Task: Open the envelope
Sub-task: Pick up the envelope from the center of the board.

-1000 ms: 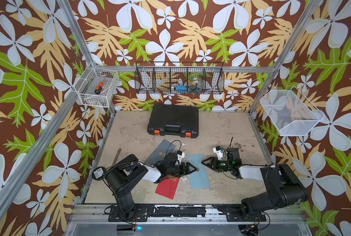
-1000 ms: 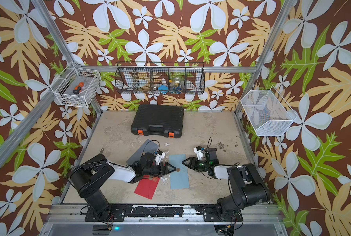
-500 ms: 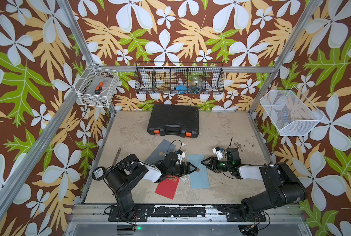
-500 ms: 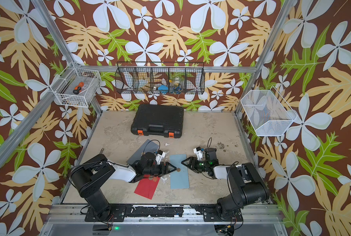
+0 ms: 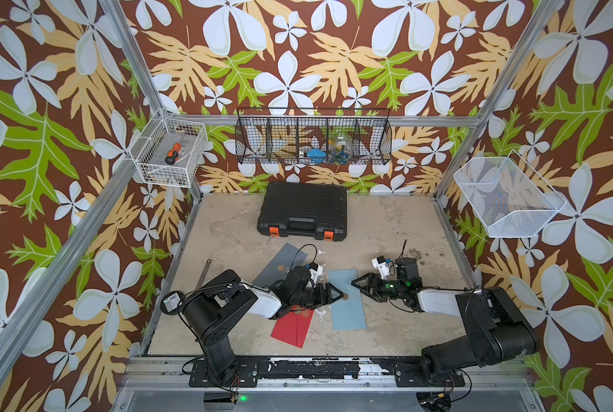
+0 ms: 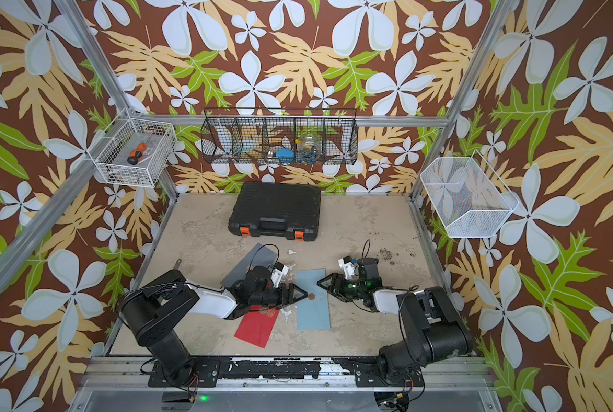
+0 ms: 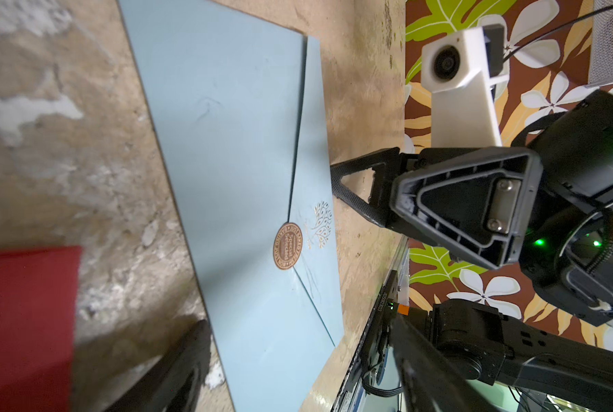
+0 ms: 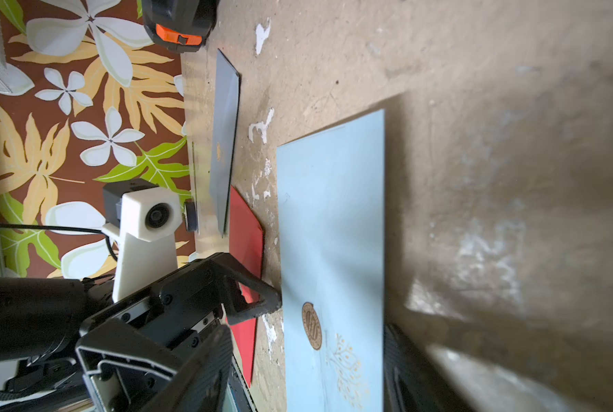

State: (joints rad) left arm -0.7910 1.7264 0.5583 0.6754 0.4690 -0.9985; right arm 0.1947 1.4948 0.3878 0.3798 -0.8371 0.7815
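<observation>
Presently flat on surface (image 5: 387, 232): blue envelope (image 5: 349, 310), sealed; flanked by left tool (image 5: 336, 293), right tool (image 5: 358, 284), both spread, empty, likely for flap access.

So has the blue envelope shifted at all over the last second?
Yes, slightly. In a top view the blue envelope lies flat in nearly the same spot but at a slightly different angle, in front of the black case, than it did a second ago.

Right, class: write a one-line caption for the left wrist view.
Blue envelope flat on the table, round seal intact, open right gripper beside its flap edge.
</observation>
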